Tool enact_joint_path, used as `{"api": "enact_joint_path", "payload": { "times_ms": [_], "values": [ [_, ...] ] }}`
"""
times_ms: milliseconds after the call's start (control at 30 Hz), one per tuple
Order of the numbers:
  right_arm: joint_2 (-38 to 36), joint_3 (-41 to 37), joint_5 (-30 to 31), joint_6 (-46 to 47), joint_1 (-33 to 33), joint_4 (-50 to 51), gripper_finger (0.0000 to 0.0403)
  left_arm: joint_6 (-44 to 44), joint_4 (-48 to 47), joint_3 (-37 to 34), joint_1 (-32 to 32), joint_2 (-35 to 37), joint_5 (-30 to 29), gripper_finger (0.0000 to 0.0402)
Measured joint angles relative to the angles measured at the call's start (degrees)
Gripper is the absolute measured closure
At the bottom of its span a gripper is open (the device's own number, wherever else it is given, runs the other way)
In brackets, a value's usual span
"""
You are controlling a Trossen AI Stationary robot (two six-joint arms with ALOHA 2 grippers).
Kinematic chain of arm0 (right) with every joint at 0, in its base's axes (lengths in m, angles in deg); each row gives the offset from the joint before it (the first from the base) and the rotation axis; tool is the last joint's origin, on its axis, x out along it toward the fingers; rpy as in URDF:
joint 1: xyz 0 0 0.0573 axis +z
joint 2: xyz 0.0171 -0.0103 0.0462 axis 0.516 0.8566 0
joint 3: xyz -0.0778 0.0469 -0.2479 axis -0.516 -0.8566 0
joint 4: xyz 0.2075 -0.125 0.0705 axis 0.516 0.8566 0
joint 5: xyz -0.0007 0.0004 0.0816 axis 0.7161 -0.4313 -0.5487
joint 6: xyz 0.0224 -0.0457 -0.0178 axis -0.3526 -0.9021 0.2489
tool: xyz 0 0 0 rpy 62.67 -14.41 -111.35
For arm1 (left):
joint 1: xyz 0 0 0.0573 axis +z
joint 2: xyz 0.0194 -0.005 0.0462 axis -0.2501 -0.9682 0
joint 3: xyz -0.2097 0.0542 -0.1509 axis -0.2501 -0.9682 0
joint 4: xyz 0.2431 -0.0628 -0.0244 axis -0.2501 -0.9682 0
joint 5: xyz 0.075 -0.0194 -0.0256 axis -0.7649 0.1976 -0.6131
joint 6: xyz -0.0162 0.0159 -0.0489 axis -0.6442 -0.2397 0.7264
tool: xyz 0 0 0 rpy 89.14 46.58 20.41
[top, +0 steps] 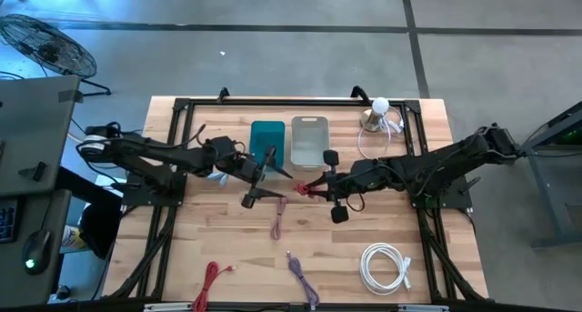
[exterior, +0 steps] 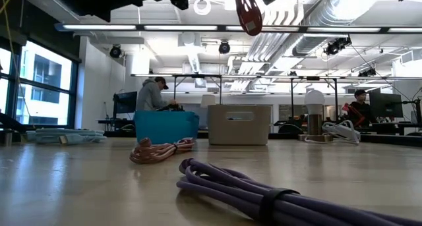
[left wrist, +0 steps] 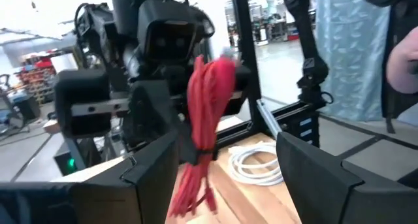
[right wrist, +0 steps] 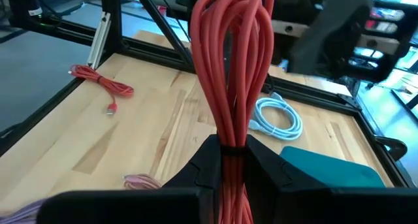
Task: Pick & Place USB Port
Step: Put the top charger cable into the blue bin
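A coiled red cable (right wrist: pixel 230 74) is held pinched in the right gripper (top: pixel 320 184), raised above the middle of the table (top: pixel 436 148), so the pick appears done and the placing is still to be made. The left gripper (top: pixel 264 180) is held with its fingers spread, just beside the cable and facing it, near the teal bin (top: pixel 266 137) and the grey bin (top: pixel 308 137). A pink cable (top: pixel 279 217), a purple cable (top: pixel 302 277), a white cable (top: pixel 382 266) and another red cable (top: pixel 211 283) are left lying on the table.

No text, label, brand, number or sign can be read on anything in these views, neither on the table's things nor in the room behind.
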Motion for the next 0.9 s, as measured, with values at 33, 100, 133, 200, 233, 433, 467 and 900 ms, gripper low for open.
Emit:
{"api": "enact_joint_path", "payload": {
  "times_ms": [33, 100, 133, 200, 233, 433, 467, 900],
  "values": [
    [0.00, 0.00, -0.12, 0.00, 0.00, -0.33, 0.0368, 0.07, 0.02, 0.14, 0.01, -0.26, -0.35, 0.0153],
    [0.00, 0.00, -0.43, 0.00, 0.00, -0.72, 0.0368, 0.06, 0.09, 0.68, -0.02, -0.98, -0.69, 0.0153],
    [0.00, 0.00, -0.59, 0.00, 0.00, -0.96, 0.0368, 0.08, 0.06, 0.89, -0.02, -1.33, -0.80, 0.0153],
    [0.00, 0.00, -1.41, 0.00, 0.00, -1.14, 0.0368, 0.08, -0.02, 1.60, -0.02, -1.98, -0.97, 0.0153],
    [0.00, 0.00, -1.65, 0.00, 0.00, -1.19, 0.0368, 0.08, 0.04, 1.93, -0.02, -2.19, -1.07, 0.0153],
    [0.00, 0.00, -2.07, 0.24, 0.00, -1.20, 0.0368, 0.06, 0.15, 3.54, -0.02, -2.37, -1.19, 0.0153],
    [0.00, 0.00, -2.06, 0.24, 0.00, -1.20, 0.0368, 0.04, 0.08, 3.62, -0.02, -2.37, -1.17, 0.0153],
    [0.00, 0.00, -1.46, 0.02, 0.00, -1.18, 0.0368, 0.10, 0.10, 3.84, -0.02, -2.37, -1.17, 0.0153]
  ]
}}
